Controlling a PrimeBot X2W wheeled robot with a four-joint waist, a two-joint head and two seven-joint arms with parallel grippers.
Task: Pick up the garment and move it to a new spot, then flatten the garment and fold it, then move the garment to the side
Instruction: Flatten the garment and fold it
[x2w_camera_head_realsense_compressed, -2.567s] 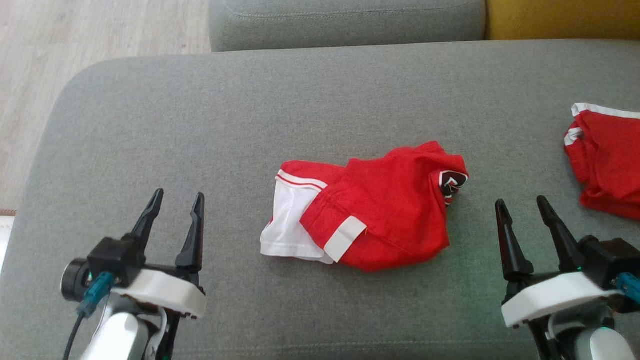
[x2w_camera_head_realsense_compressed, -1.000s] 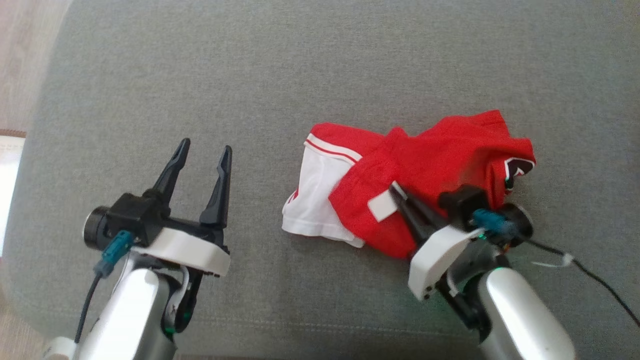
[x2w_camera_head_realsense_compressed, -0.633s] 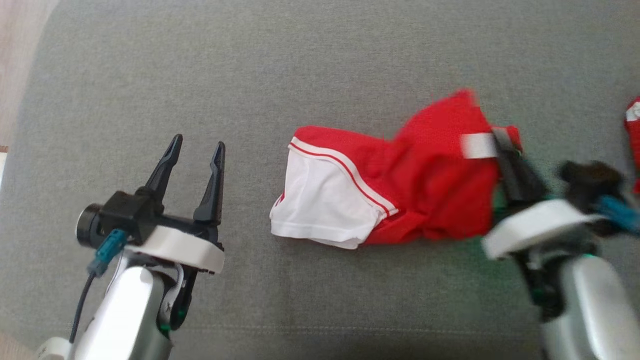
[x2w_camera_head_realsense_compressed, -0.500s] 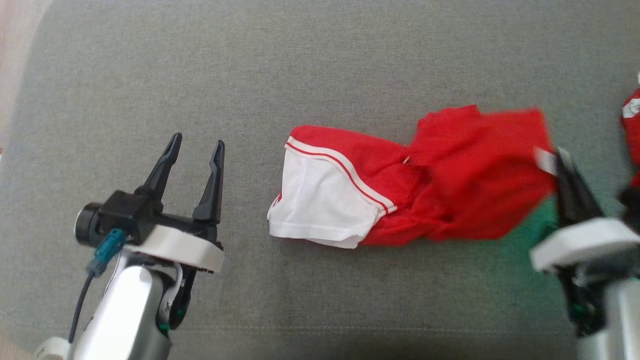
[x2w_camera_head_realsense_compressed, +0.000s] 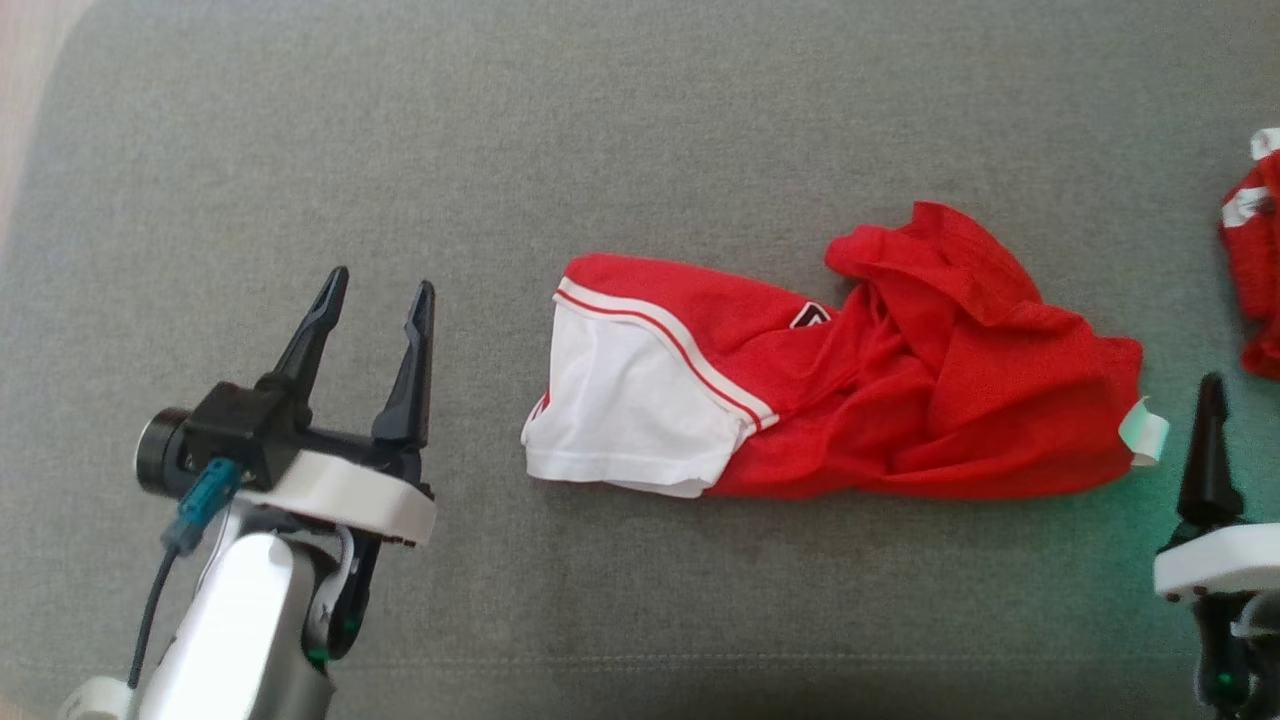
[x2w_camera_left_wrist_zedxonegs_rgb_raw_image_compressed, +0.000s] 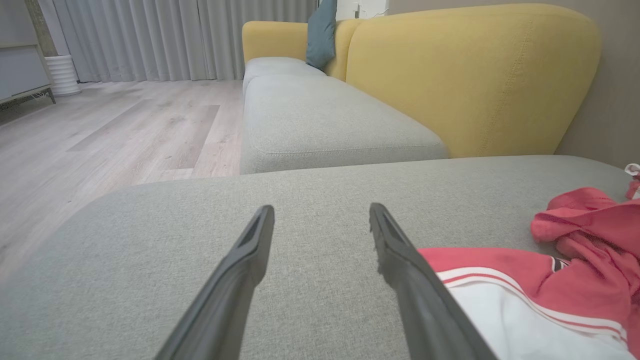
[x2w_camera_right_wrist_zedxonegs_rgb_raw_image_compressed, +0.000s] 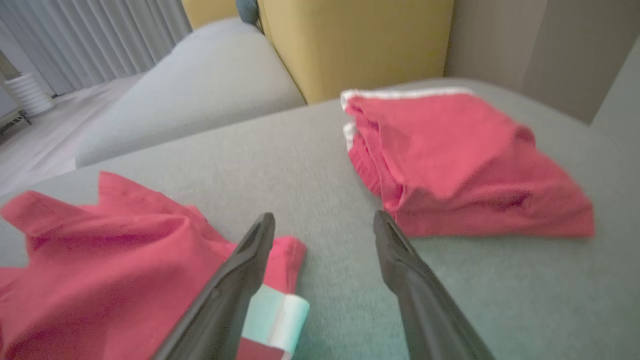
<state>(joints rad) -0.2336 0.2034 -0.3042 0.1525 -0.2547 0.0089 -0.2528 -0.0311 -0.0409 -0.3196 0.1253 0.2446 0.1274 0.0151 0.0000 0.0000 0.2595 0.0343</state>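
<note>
Grey sofa cushion (x2w_camera_head_realsense_compressed: 600, 150) carries everything, with a yellow backrest (x2w_camera_left_wrist_zedxonegs_rgb_raw_image_compressed: 470, 75) beyond its far edge. The red-and-white garment (x2w_camera_head_realsense_compressed: 850, 400) lies right of the cushion's middle. Its white sleeve panel points toward the centre and its red end toward the right edge, where a second red garment (x2w_camera_head_realsense_compressed: 1255, 270) sits well apart from it.

By my reading the flattening step is underway. The cloth is drawn out lengthwise, but the red half is bunched and creased along the far side, so smoothing, folding and moving it aside are all left to do.

The left gripper (x2w_camera_head_realsense_compressed: 381, 280) hovers over the near-left part of the cushion, fingers spread and empty. The right gripper (x2w_camera_right_wrist_zedxonegs_rgb_raw_image_compressed: 324, 216) is spread too and holds nothing. The garment's white tab (x2w_camera_head_realsense_compressed: 1145, 432) lies free just beside one of its fingers.

Earlier the garment was a compact heap with the red folded over the white panel. Then the right fingers were clamped on that tab, dragging it toward the right edge. Now they have let go, the white panel is uncovered, and the left gripper has stayed open and idle.
</note>
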